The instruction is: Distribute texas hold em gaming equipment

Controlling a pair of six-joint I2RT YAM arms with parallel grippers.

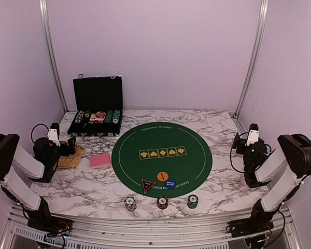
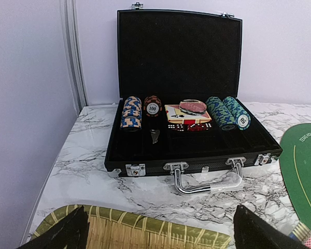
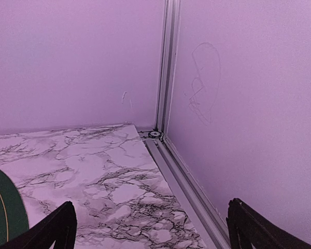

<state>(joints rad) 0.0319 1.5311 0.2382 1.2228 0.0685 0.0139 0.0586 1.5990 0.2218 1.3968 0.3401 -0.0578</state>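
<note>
Three short stacks of striped poker chips [image 1: 163,202] stand in a row near the front edge. On the green round mat [image 1: 161,155] lie an orange disc [image 1: 162,175], a blue "small blind" disc [image 1: 170,183] and a dark red-edged triangle [image 1: 149,184]. Red-backed playing cards [image 1: 100,160] lie left of the mat. The open black case [image 2: 192,132] holds more chips [image 2: 131,112], cards and dice. My left gripper [image 2: 158,231] is open and empty over the straw tray [image 2: 145,233]. My right gripper [image 3: 150,228] is open and empty at the far right.
The open case [image 1: 97,116] stands at the back left with its lid up. The straw tray [image 1: 72,157] lies left of the cards. A metal frame rail [image 3: 184,171] and the purple wall bound the right side near my right gripper.
</note>
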